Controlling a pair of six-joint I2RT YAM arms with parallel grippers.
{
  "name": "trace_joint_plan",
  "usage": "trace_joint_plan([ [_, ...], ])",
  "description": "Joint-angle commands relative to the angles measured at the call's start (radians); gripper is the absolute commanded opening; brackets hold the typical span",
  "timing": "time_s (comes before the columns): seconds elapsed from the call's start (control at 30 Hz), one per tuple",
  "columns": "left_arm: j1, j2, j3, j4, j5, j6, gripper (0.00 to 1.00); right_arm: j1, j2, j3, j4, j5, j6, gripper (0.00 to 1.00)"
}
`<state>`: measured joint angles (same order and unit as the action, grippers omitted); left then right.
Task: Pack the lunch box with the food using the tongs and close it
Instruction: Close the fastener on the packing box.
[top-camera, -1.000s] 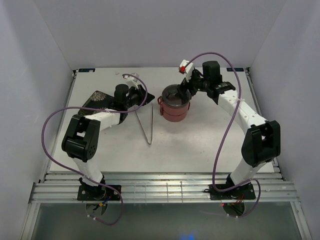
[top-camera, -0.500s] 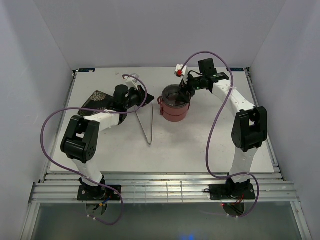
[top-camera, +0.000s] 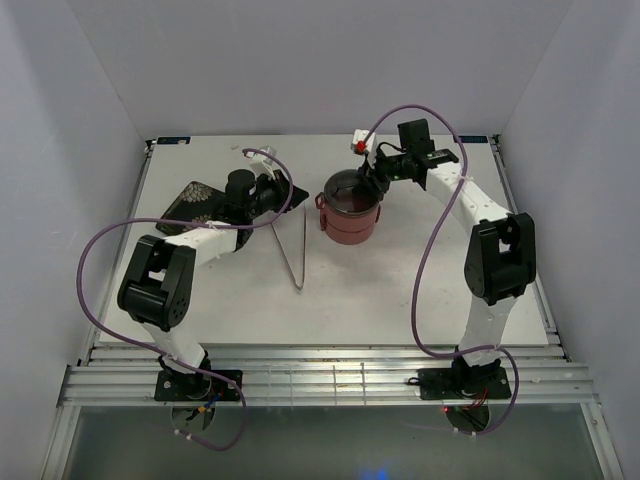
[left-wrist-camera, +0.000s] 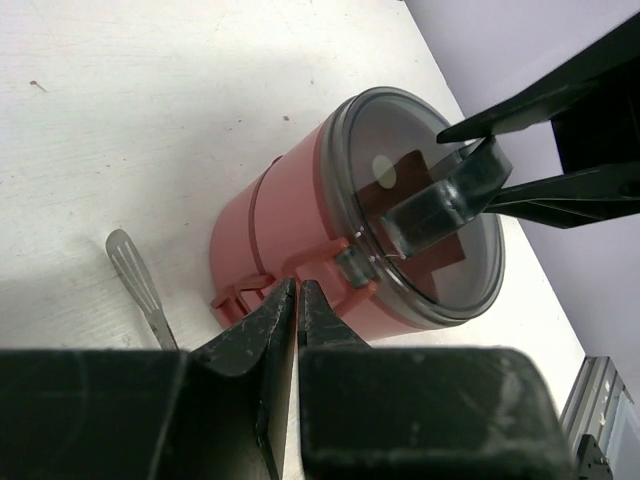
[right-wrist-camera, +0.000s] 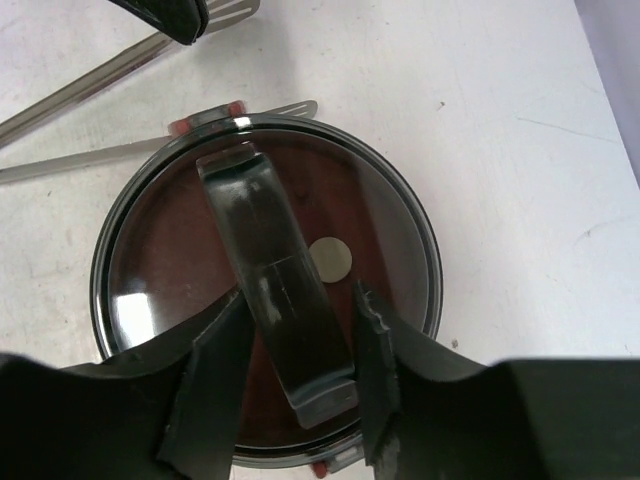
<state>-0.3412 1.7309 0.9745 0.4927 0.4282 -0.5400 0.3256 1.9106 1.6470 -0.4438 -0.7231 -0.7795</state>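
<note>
The dusty-red lunch box (top-camera: 349, 215) stands stacked mid-table, with its dark round lid (right-wrist-camera: 385, 210) on top. My right gripper (right-wrist-camera: 298, 305) hangs over the lid, its fingers pressed against both sides of the lid's dark handle bar (right-wrist-camera: 275, 280). The silver tongs (top-camera: 297, 262) lie flat in a V just left of the box; one tip (left-wrist-camera: 135, 280) shows beside its base. My left gripper (left-wrist-camera: 298, 290) is shut with nothing in it, well above the table near the box's side latch (left-wrist-camera: 350, 265). The food is hidden.
A dark floral-patterned plate (top-camera: 195, 200) lies at the left, partly under my left arm. White walls close in the table on three sides. Purple cables loop off both arms.
My right arm has come down a little over the lunch box, and its jaws have closed from wide open onto the lid's handle. The left arm and the tongs have hardly moved.
</note>
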Motion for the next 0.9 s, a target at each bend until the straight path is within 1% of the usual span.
trace_joint_plan([
  [0.0,-0.015,-0.076,-0.004,0.001,-0.009,-0.011,0.16,0.007,-0.056,-0.097,0.054,0.045,0.063,0.44],
  [0.07,-0.028,-0.071,0.003,0.001,-0.011,-0.008,0.16,0.010,-0.085,-0.136,0.076,0.060,0.080,0.42],
  [0.13,-0.035,-0.065,0.009,0.001,-0.019,-0.011,0.16,0.015,-0.103,-0.188,0.121,0.108,0.120,0.34],
  [0.27,-0.038,-0.063,0.012,0.001,-0.026,-0.014,0.16,0.033,-0.110,-0.213,0.122,0.188,0.161,0.31],
  [0.4,-0.038,-0.054,0.018,0.001,-0.042,-0.015,0.16,0.050,-0.099,-0.213,0.114,0.228,0.197,0.30],
  [0.53,-0.030,-0.054,0.033,-0.012,-0.098,0.000,0.16,0.062,-0.084,-0.211,0.106,0.257,0.200,0.29],
  [0.6,-0.016,-0.045,0.065,-0.043,-0.124,0.006,0.16,0.066,-0.078,-0.202,0.084,0.263,0.194,0.29],
  [0.67,-0.004,-0.021,0.114,-0.081,-0.108,0.008,0.14,0.066,-0.062,-0.173,0.054,0.274,0.190,0.29],
  [0.8,0.018,0.007,0.150,-0.095,-0.095,0.009,0.14,0.069,-0.036,-0.125,-0.031,0.286,0.169,0.29],
  [0.87,0.024,0.019,0.165,-0.097,-0.086,0.012,0.14,0.070,-0.028,-0.115,-0.044,0.294,0.161,0.29],
])
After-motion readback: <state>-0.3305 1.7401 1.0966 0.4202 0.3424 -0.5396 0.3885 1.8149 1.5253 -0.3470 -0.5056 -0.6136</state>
